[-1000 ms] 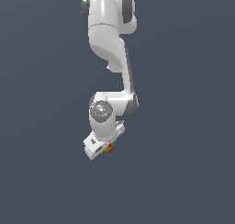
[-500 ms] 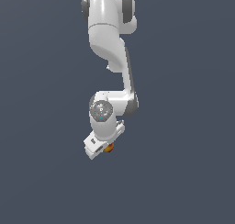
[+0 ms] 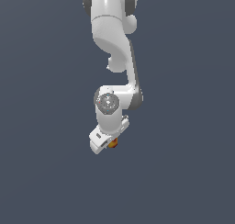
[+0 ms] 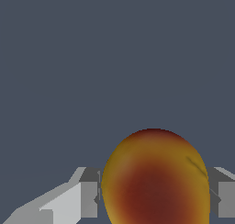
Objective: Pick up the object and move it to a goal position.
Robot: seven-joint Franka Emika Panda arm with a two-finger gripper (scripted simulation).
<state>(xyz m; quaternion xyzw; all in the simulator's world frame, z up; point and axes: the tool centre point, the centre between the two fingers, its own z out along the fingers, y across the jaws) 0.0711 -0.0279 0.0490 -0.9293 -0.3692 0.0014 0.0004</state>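
Close up, the wrist view showed the orange-yellow, red-blotched ball [image 4: 156, 179] pinched between the gripper's [image 4: 153, 198] grey fingers [image 4: 89, 199], while the exterior view showed only its edge [image 3: 113, 143] peeking beside the white arm's [image 3: 114, 58] gripper [image 3: 106, 142].

Glossy white arm [image 3: 112, 30], grey joints

obj: ball [image 4: 156, 182] | orange-yellow w/ red spots | btwn end effector [image 4: 153, 193] fingers

Arm [image 3: 112, 30]: smooth white plastic look, slight gloss; tool [image 3: 104, 144] matt white and grey; ball [image 4: 155, 179] smooth, soft sheen, orange-yellow blotched red; worktop [image 3: 183, 172] flat matt grey.
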